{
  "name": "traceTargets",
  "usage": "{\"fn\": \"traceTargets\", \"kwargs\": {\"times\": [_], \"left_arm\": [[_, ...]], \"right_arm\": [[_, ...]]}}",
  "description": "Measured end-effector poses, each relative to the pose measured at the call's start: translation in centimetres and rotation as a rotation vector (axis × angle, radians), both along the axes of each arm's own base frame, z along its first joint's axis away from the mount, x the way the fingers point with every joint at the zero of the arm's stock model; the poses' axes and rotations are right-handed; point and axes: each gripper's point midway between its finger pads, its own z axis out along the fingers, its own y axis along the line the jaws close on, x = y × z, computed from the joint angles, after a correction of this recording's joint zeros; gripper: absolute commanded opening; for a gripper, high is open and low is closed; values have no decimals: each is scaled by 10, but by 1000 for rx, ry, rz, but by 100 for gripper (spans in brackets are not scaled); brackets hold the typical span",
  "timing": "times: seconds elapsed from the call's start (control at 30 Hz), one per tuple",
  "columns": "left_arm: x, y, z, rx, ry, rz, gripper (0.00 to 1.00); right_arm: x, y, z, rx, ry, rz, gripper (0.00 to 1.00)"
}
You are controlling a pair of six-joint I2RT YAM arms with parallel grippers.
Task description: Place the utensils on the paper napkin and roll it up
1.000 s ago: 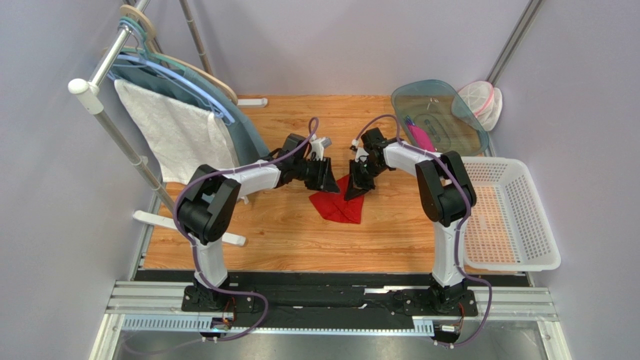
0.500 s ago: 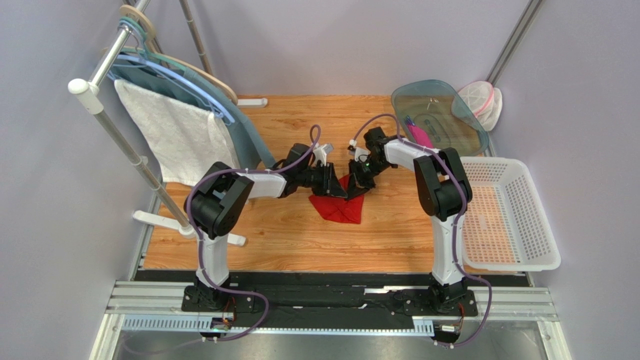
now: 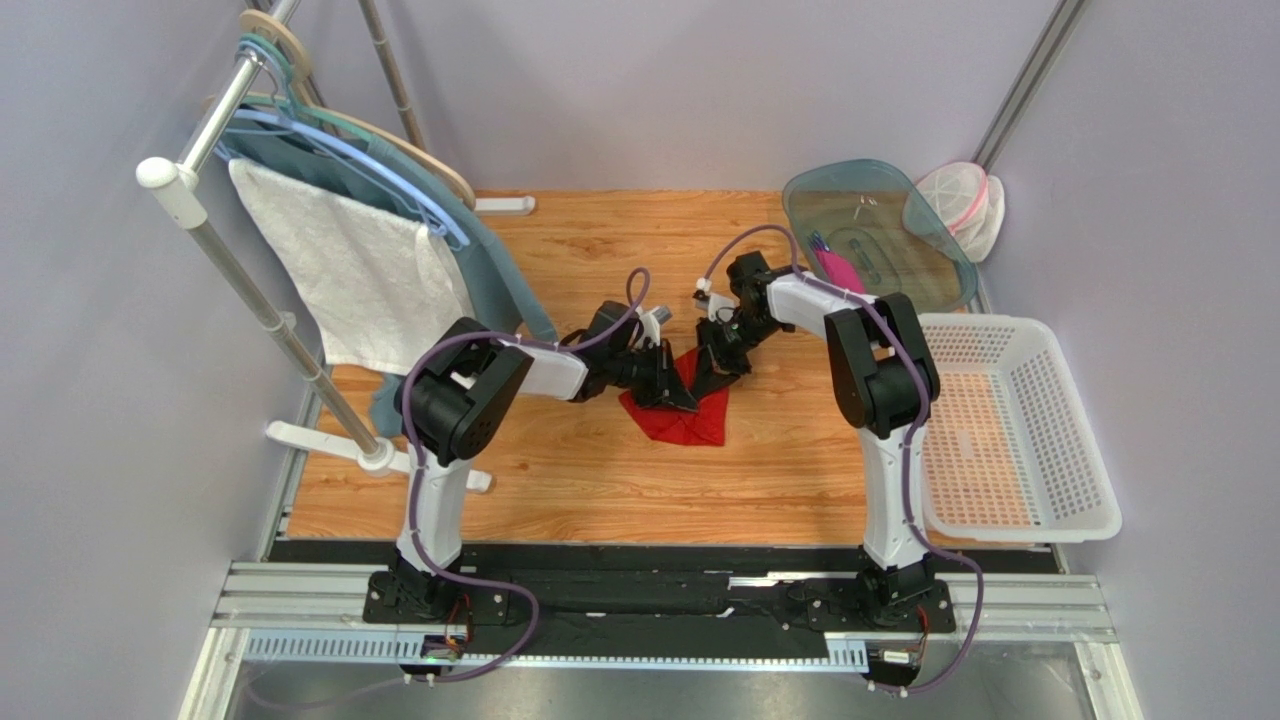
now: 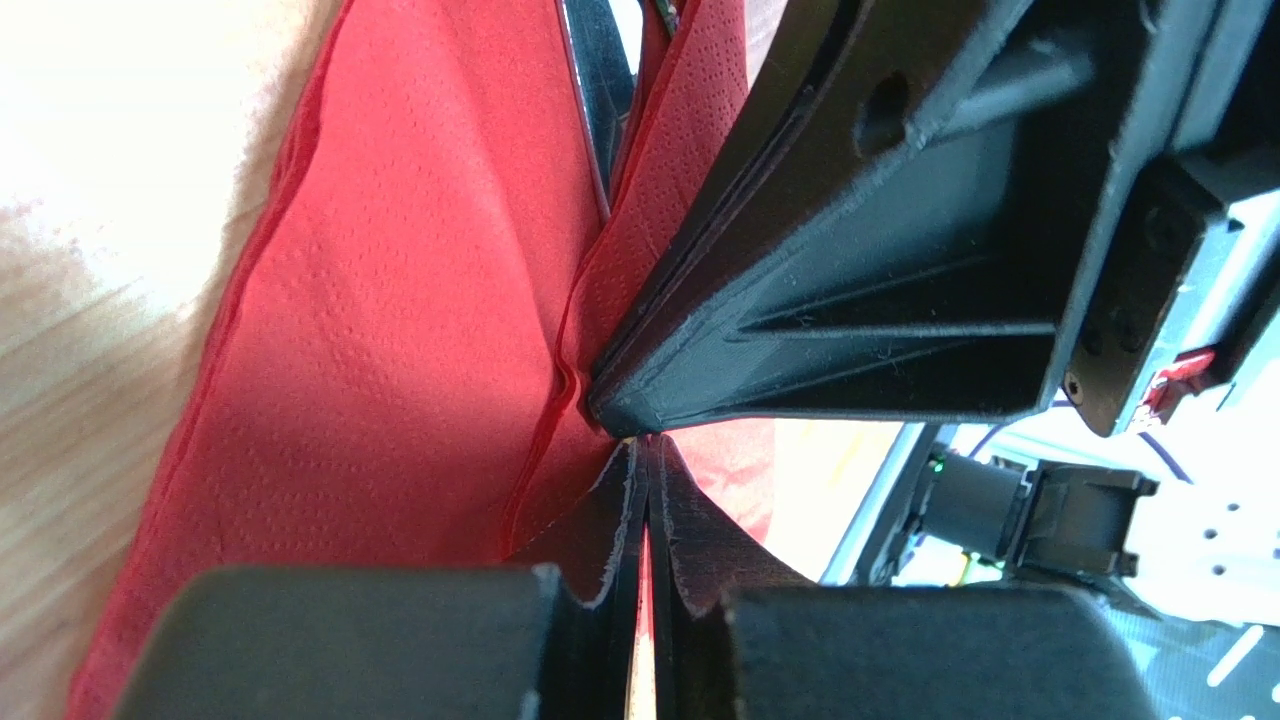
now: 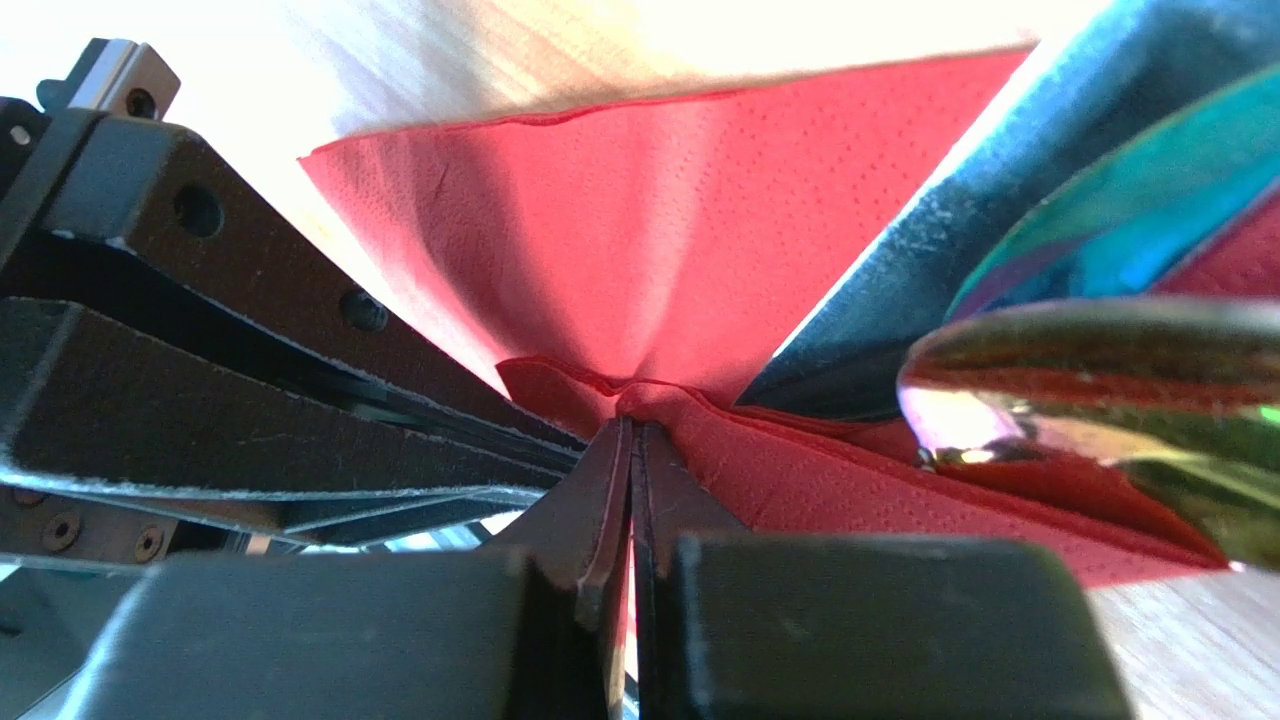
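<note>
The red paper napkin lies folded and bunched on the wooden table. My left gripper and right gripper meet tip to tip over its middle. In the left wrist view my left gripper is shut on a pinched fold of the napkin, and a dark shiny utensil lies in the crease. In the right wrist view my right gripper is shut on the napkin. A shiny spoon bowl and another utensil lie on it at the right.
A rack with hangers and a white towel stands at the left. A teal clear bin and a mesh bag are at the back right. A white perforated basket sits at the right edge.
My left gripper has moved right and nearer, onto the napkin's middle, closing up to my right gripper. The right gripper has turned slightly. The napkin's far corner is more bunched.
</note>
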Motion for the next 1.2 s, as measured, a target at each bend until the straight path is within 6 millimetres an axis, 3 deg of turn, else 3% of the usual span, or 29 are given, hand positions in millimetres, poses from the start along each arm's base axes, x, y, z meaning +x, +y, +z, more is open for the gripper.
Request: {"fn": "traceTargets", "kwargs": {"times": [0.1,0.27,0.57,0.83,1.03,1.1,1.2], "left_arm": [[3,-2,0,-4,10,9,1],[5,-4,0,-7,23,21,0],[7,-5,0,-4,40,29,0],[7,-5,-1,-1,43,30,0],[7,-5,-1,-1,43,31,0],[7,-4,-1,0,45,31,2],[7,-4,-1,0,44,31,10]], "right_arm": [[3,-3,1,-23,-11,-2,16],[9,-7,5,-53,-16,-44,21],[29,-11,47,-71,-109,-168,9],[30,-12,37,-105,-80,-207,6],[22,-9,12,-144,-41,-190,3],[16,-9,0,-162,-18,-184,0],[15,-8,-1,-152,-16,-169,0]]}}
